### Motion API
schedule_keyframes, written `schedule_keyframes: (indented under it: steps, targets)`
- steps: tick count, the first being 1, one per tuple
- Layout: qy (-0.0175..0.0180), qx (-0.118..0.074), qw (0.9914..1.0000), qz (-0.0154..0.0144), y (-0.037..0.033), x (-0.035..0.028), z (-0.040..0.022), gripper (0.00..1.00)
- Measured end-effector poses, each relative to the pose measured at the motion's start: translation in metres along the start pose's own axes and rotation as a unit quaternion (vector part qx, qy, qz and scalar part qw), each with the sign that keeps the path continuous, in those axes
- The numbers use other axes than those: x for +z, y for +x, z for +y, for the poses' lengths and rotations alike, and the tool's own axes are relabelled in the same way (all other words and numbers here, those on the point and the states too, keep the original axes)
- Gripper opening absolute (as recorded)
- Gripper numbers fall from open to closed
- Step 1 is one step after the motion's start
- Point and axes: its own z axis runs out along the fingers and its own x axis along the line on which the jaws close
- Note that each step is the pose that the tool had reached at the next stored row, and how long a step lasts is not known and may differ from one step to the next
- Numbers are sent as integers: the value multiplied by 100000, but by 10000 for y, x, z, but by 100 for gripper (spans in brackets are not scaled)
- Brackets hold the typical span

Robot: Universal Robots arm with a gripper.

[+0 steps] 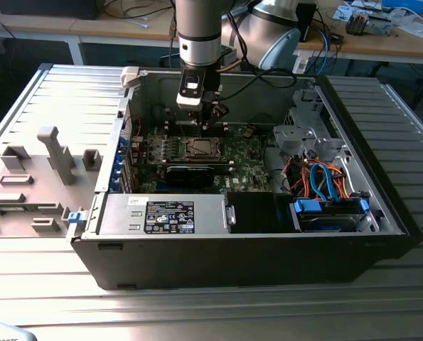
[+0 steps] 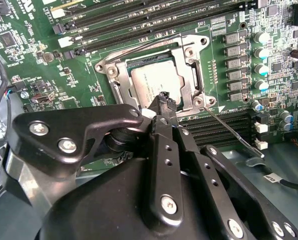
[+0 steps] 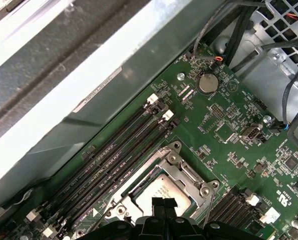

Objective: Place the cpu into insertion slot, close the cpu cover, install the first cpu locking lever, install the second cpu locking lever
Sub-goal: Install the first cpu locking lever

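Exterior view: gripper (image 1: 205,122) hangs just above the slot (image 1: 199,148) on the motherboard (image 1: 250,167) inside the case (image 1: 382,213).

Second wrist view: cpu (image 2: 156,85) sits in the slot, cover (image 2: 186,55) down around it. Gripper fingertips pinched together, holding nothing, right at the cpu's near edge. One lever (image 2: 229,131) juts out loose, beside the socket.

First wrist view: cpu (image 3: 164,191) directly ahead of the closed fingertips.

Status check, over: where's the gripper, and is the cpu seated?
Gripper shut, empty, fingertips over the socket. Cpu in the insertion slot, cpu cover down over it. One thin locking lever angled out beside the socket.
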Motion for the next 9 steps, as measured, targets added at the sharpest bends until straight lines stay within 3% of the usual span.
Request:
schedule_keyframes:
  steps: [9]
  targets:
    - [-23, -306, 100000, 4, 0, 0, 0, 11]
